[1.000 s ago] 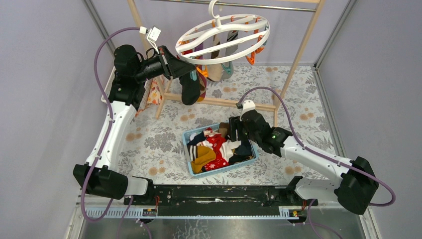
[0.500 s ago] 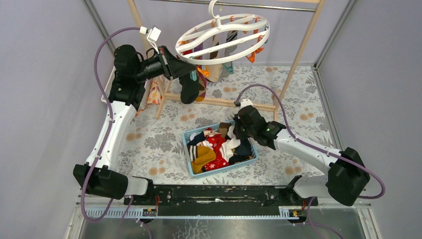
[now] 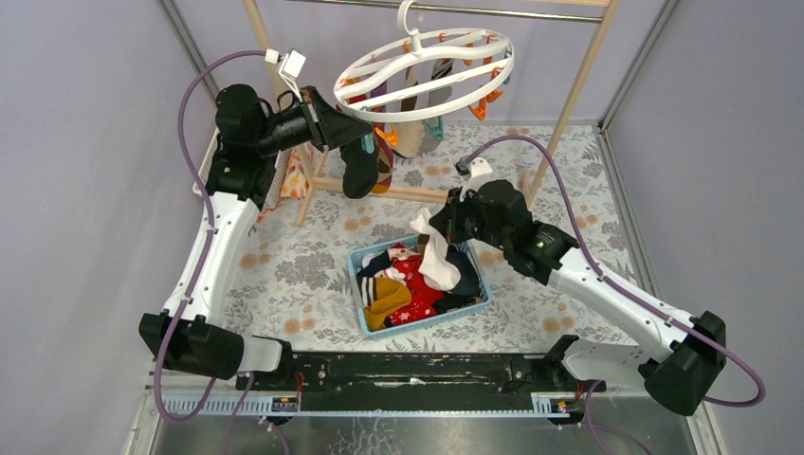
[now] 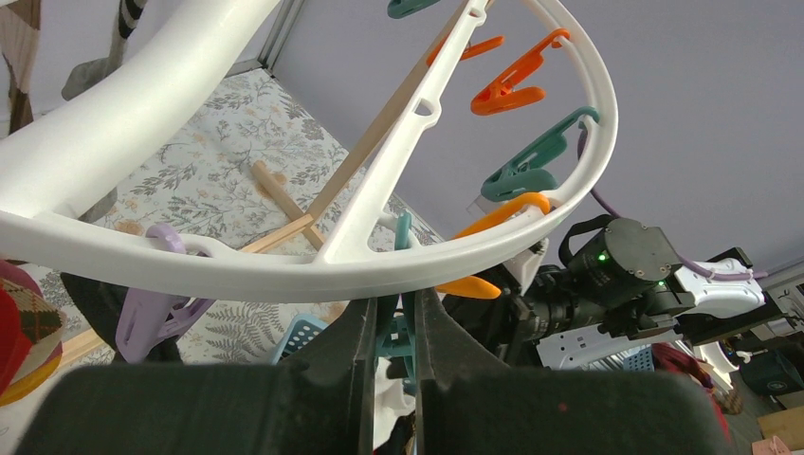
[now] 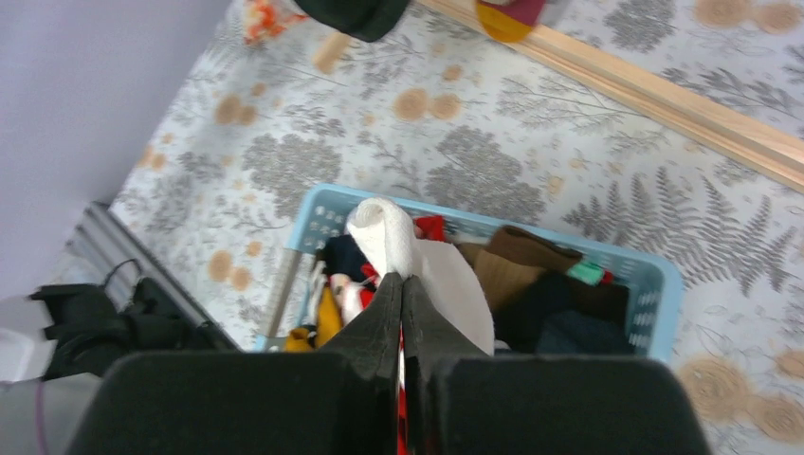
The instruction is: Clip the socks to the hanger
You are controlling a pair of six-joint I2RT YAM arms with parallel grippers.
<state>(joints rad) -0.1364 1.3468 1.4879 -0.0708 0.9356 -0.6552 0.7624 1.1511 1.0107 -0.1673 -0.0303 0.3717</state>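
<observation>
The hanger (image 3: 431, 116), a white ring with orange and teal clips, hangs from the top rail with several socks (image 3: 412, 133) pinned under it. My left gripper (image 3: 346, 133) reaches under its left rim. In the left wrist view it (image 4: 396, 308) is shut on a teal clip (image 4: 398, 336) just below the ring (image 4: 284, 275). My right gripper (image 3: 431, 226) hovers over the blue basket (image 3: 358, 284), shut on a white sock (image 3: 438, 258) that dangles from it. The right wrist view shows the closed tips (image 5: 401, 282) pinching the white sock (image 5: 398, 237) above the basket (image 5: 654, 284) of mixed socks.
The wooden rail frame (image 3: 569, 104) stands at the back, its floor bar (image 5: 664, 95) just beyond the basket. A dark sock (image 3: 360, 166) hangs low beside my left gripper. Patterned cloth (image 3: 294, 175) lies by the frame's left leg. Grey walls close in on both sides.
My right gripper dipped into the basket, shut on the white sock and rose with it toward the back. The left arm has stayed put on the clip.
</observation>
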